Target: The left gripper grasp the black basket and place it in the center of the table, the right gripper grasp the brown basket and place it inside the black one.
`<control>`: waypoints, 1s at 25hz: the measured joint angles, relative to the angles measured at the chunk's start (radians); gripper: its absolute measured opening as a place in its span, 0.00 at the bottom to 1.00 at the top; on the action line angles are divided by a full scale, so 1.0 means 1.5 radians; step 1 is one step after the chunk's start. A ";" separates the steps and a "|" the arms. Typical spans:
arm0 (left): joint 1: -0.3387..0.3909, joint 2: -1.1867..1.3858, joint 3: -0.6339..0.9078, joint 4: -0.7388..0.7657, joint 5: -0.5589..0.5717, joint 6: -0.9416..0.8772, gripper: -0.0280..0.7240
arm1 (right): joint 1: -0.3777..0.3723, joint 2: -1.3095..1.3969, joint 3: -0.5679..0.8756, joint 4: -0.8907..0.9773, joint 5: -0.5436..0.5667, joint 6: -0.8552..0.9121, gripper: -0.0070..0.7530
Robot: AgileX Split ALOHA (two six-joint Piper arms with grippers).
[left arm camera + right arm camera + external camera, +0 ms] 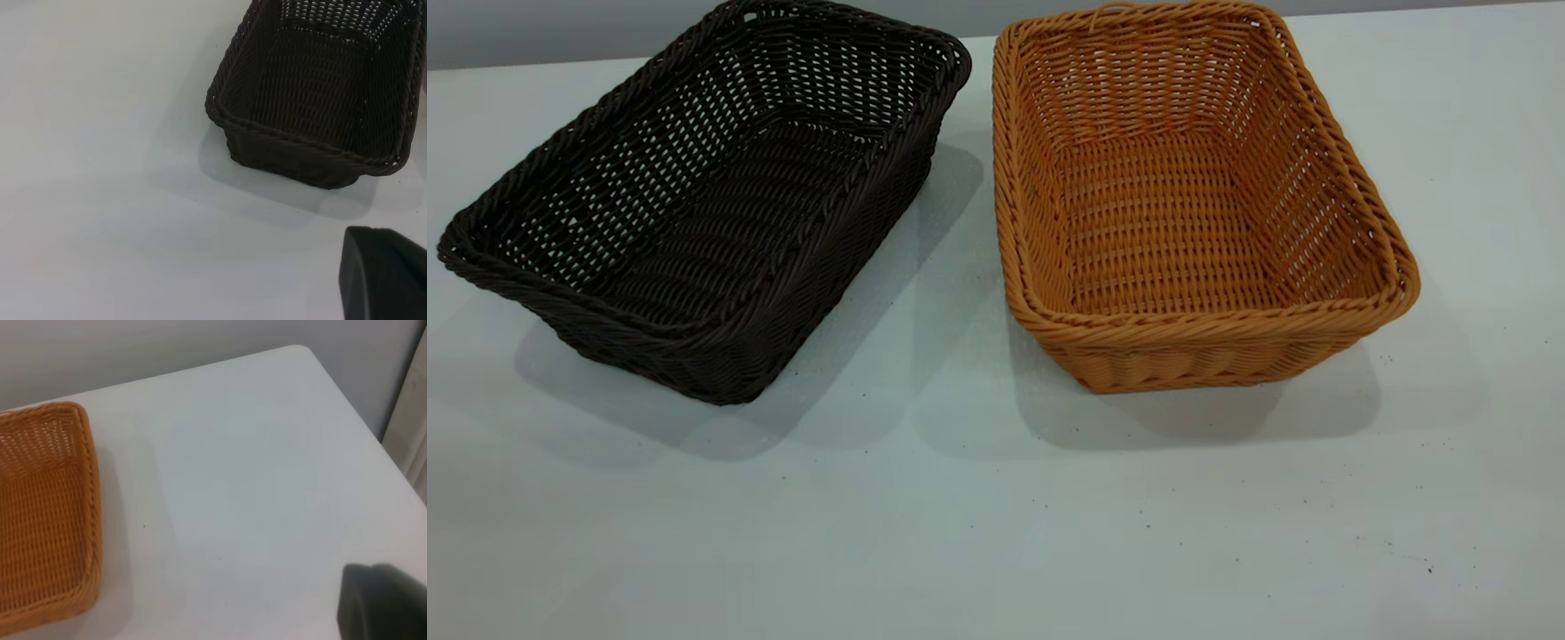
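Note:
The black basket (pixel 703 196) stands on the table (pixel 960 533) at the back left, turned at an angle. The brown basket (pixel 1183 204) stands beside it at the back right, a narrow gap between them. Both are empty. Neither arm shows in the exterior view. In the left wrist view a dark part of the left gripper (pixel 381 275) shows above bare table, well short of the black basket (pixel 320 93). In the right wrist view a dark part of the right gripper (pixel 380 601) shows over bare table, far to the side of the brown basket (pixel 43 513).
The table's rounded corner (pixel 300 350) and its side edge lie beyond the right gripper, with a grey wall behind. Broad bare table lies in front of both baskets. Small dark specks dot the surface.

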 joint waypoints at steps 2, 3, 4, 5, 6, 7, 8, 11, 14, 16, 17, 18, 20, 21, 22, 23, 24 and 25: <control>0.000 0.000 0.000 0.000 0.000 0.000 0.04 | 0.000 0.000 0.000 0.000 0.000 0.000 0.01; 0.000 0.000 0.000 0.000 0.000 0.000 0.04 | 0.000 0.000 0.000 0.000 0.000 0.000 0.01; 0.000 0.000 0.000 0.000 0.000 0.000 0.04 | 0.000 0.000 0.000 0.000 0.000 0.000 0.01; 0.000 0.000 0.000 0.000 0.000 0.000 0.04 | 0.000 0.000 0.000 0.000 0.000 0.000 0.01; -0.001 0.000 0.000 0.000 0.000 0.000 0.04 | 0.000 0.000 0.000 0.000 0.000 0.000 0.01; -0.001 0.000 0.000 0.000 0.000 0.000 0.04 | 0.000 0.000 0.000 0.000 0.000 0.000 0.01; -0.001 0.000 0.000 0.000 0.000 0.000 0.04 | 0.000 0.000 0.000 0.000 0.000 0.000 0.01; -0.001 0.000 0.000 0.000 0.000 0.000 0.04 | 0.000 0.000 0.000 0.000 0.000 0.001 0.01; -0.001 0.000 0.000 -0.001 0.000 0.000 0.04 | 0.000 0.000 0.000 0.002 0.000 0.004 0.01; -0.001 0.000 0.000 -0.001 0.000 0.000 0.04 | 0.000 0.000 0.000 0.009 0.000 0.004 0.01; -0.001 0.000 0.000 -0.001 0.000 0.000 0.04 | 0.000 0.000 0.000 0.011 0.000 0.004 0.01; -0.001 0.000 0.000 -0.001 -0.001 0.000 0.04 | 0.000 0.000 0.000 0.014 0.000 0.004 0.01; -0.001 0.000 0.000 -0.004 -0.004 0.001 0.04 | 0.000 0.000 0.000 0.023 0.000 0.010 0.01; -0.001 0.000 0.000 -0.009 -0.009 0.001 0.04 | 0.000 0.000 -0.001 0.025 0.000 0.009 0.01; -0.001 0.000 -0.001 -0.017 -0.015 0.001 0.04 | 0.000 0.000 -0.001 0.028 0.000 0.004 0.01; -0.001 0.000 -0.001 -0.023 -0.017 0.002 0.05 | 0.000 0.000 -0.001 0.032 0.000 0.004 0.01; -0.001 0.000 -0.001 -0.031 -0.016 0.002 0.07 | 0.001 0.002 -0.001 0.041 0.000 0.004 0.02; -0.001 0.000 -0.001 -0.041 -0.016 0.002 0.10 | 0.004 0.007 -0.001 0.049 -0.001 0.004 0.04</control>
